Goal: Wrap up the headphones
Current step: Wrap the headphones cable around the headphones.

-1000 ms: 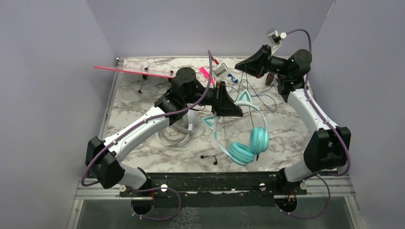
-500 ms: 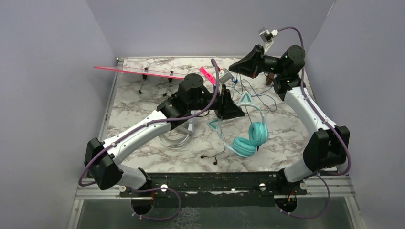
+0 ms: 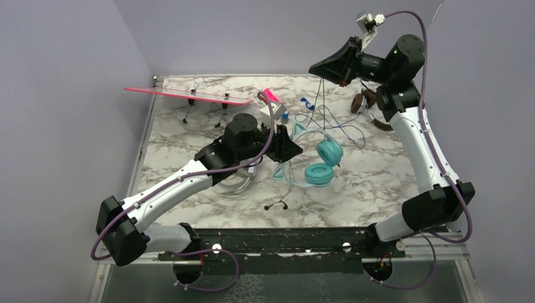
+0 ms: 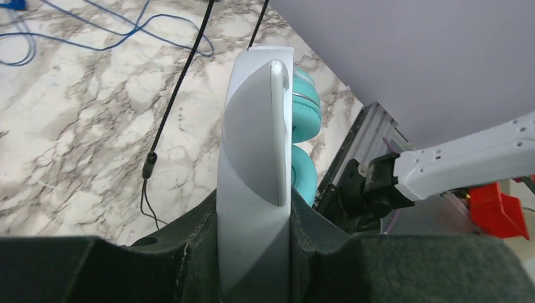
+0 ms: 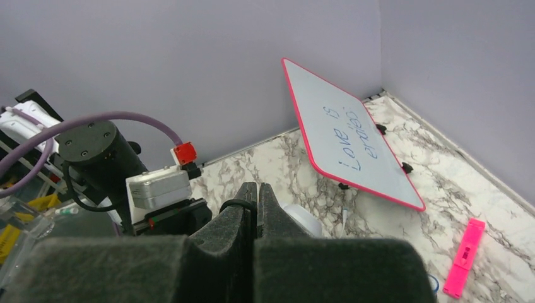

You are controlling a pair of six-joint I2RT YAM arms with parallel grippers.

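Since a second ago the left arm has drawn back toward its own side and dragged the teal cat-ear headphones (image 3: 329,153) along, so their cups now lie nearer the middle of the marbled tabletop (image 3: 183,136). The right arm has climbed higher toward the back wall. At a narrow gap, the left fingers (image 4: 189,255) clamp the set's pale headband, and the two teal cups show just beyond it in the wrist view. Pressed fully together, the right fingers (image 5: 246,211) pinch a thin black cord (image 3: 322,95) that loops over one finger and hangs down to the tabletop. Just beside the right forearm, at the far right, lie the brown headphones (image 3: 364,101). A loose blue cord (image 3: 346,130) sprawls between them and the teal set, under the hanging cord, and black earbuds (image 3: 277,206) rest near the front edge. At the far left a pink-framed whiteboard (image 5: 353,136) stands tilted on small feet. Its handwriting reads "Love is", and the second line begins "era"; the rest is unclear. A flat pink slotted bar lies near it.
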